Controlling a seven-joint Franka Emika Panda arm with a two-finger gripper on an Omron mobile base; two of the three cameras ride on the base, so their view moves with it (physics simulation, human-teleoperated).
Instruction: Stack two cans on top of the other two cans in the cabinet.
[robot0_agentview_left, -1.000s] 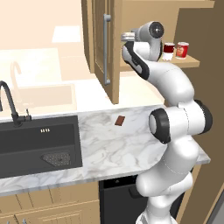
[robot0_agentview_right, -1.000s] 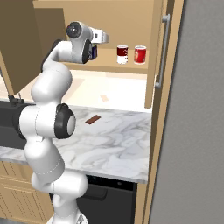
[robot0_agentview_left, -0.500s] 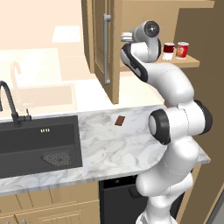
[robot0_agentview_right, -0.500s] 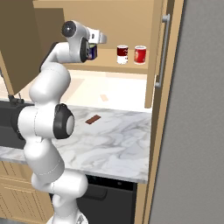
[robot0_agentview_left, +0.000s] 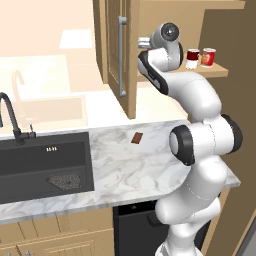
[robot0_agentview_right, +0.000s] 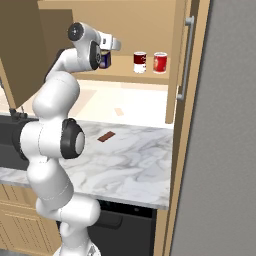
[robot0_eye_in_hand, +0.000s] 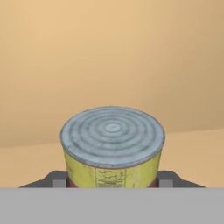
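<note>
The gripper (robot0_eye_in_hand: 112, 183) is closed on the yellow can (robot0_eye_in_hand: 112, 153), held in the cabinet (robot0_agentview_right: 125, 20) at 9 o'clock of 2 shelf cans (robot0_agentview_right: 150, 62). Rigid, light, smooth; grip mid-wall.

The white arm (robot0_agentview_left: 200, 130) reaches up toward the cabinet shelf (robot0_agentview_left: 212, 71), where two red cans (robot0_agentview_left: 201, 56) stand side by side, while a small brown block (robot0_agentview_left: 137, 137) lies on the marble counter (robot0_agentview_left: 135, 170) beside the dark sink (robot0_agentview_left: 42, 162).

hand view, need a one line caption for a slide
Pincer shut on the grey-topped can with a yellow label, facing the tan cabinet wall.
</note>
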